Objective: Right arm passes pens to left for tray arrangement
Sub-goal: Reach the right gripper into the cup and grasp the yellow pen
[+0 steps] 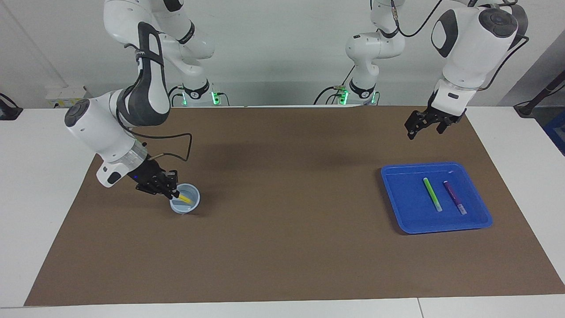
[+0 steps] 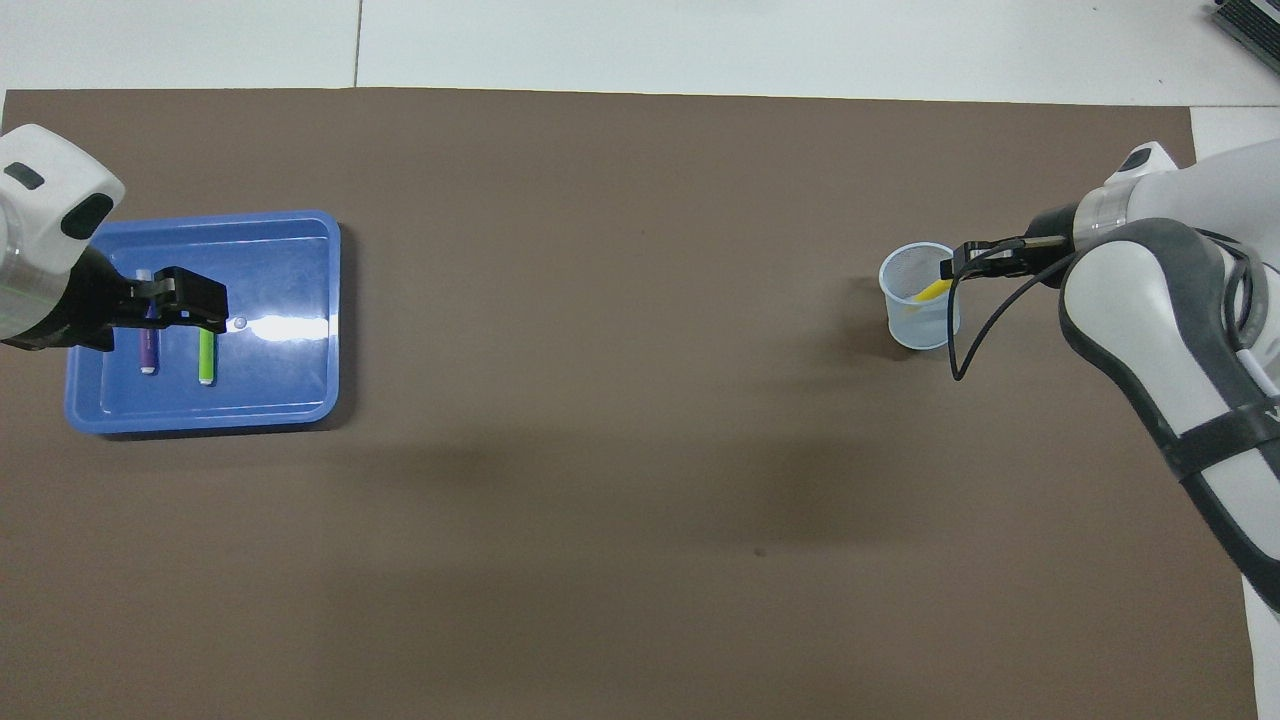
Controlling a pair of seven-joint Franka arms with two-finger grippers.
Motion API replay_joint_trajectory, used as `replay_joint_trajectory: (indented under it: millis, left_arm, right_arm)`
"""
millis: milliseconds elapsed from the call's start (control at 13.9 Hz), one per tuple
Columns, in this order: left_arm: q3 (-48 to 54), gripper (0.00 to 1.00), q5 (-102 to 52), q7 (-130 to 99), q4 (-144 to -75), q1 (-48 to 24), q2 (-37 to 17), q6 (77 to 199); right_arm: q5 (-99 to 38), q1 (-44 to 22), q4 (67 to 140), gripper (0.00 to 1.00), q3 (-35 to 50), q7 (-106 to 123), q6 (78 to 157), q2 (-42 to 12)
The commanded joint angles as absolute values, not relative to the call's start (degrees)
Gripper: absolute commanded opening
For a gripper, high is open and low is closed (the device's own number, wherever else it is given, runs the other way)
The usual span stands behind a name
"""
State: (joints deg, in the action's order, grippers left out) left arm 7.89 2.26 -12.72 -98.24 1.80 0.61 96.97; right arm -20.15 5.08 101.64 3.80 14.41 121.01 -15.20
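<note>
Here the right fingers (image 1: pixel 175 193) pinch the yellow pen (image 1: pixel 185 199) in the cup (image 1: pixel 190 206); the waiting left fingers (image 1: pixel 424 129) gape wide.

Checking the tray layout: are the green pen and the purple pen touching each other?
Apart. The facing view shows bare blue tray floor between the green pen and the purple pen along their whole length.
</note>
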Motion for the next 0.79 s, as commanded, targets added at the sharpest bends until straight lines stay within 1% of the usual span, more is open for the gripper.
replay_joint_trajectory:
  millis: [0,505,721]
  left_arm:
    - [7.47,1.0,1.49,-12.39,-98.79,1.32,1.32,96.33]
    - [8.26,1.0,1.49,-13.1,-98.88,1.14,2.02,97.03]
    - [8.35,1.0,1.49,-12.92,-99.14,1.05,2.11,96.86]
  right_arm:
    - [-19.07,5.89,99.32,0.0,3.96,13.01,117.34,-14.68]
    - [-17.67,6.77,99.32,0.0,3.69,12.92,111.45,-10.73]
    - [-16.18,8.52,99.4,0.0,3.69,12.92,107.15,-8.18]
